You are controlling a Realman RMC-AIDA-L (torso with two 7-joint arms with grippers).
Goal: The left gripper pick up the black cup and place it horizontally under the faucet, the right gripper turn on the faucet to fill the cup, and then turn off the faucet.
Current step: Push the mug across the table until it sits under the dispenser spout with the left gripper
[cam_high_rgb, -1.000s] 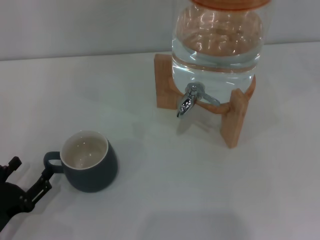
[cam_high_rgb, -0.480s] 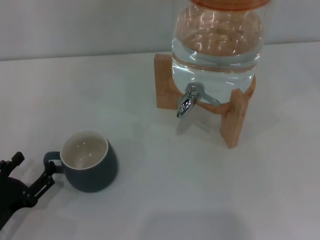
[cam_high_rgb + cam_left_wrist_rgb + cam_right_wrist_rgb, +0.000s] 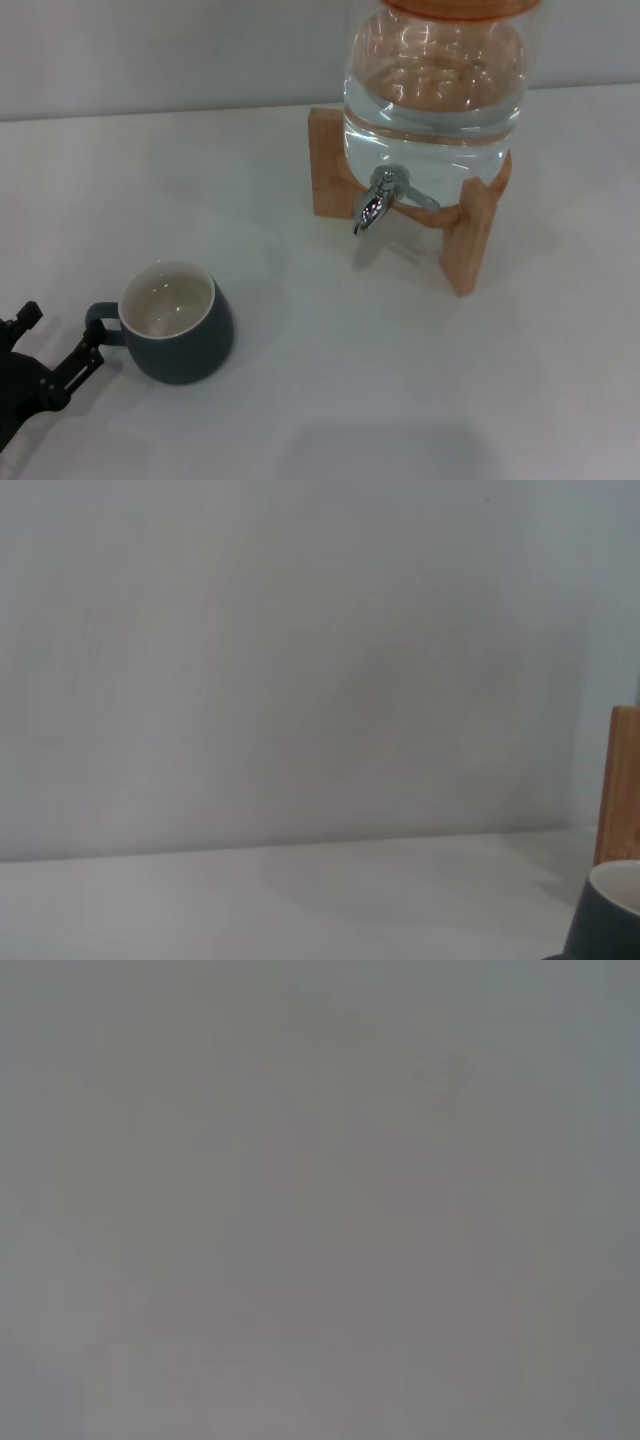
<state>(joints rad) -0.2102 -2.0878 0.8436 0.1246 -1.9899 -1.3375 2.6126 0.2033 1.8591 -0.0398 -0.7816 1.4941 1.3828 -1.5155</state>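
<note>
A pale white counter [image 3: 250,200] runs back to a plain light wall, with little on it. Nearest the robot, at the lower left of the head view, the left pincer [image 3: 55,345] sits low over the counter with its fingers apart, one finger [image 3: 82,355] just beside the loop handle of the black cup [image 3: 178,335]; whether it touches the handle is hard to tell from this angle. The cup stands upright on the counter, empty, well apart from the faucet [image 3: 378,205]. Farther back the chrome faucet juts from a clear glass water jar [image 3: 435,85] on a wooden stand [image 3: 470,240], with no water running. The right pincer is not in view. So nothing is finished: grasping, carrying, filling and shutting off all remain.
</note>
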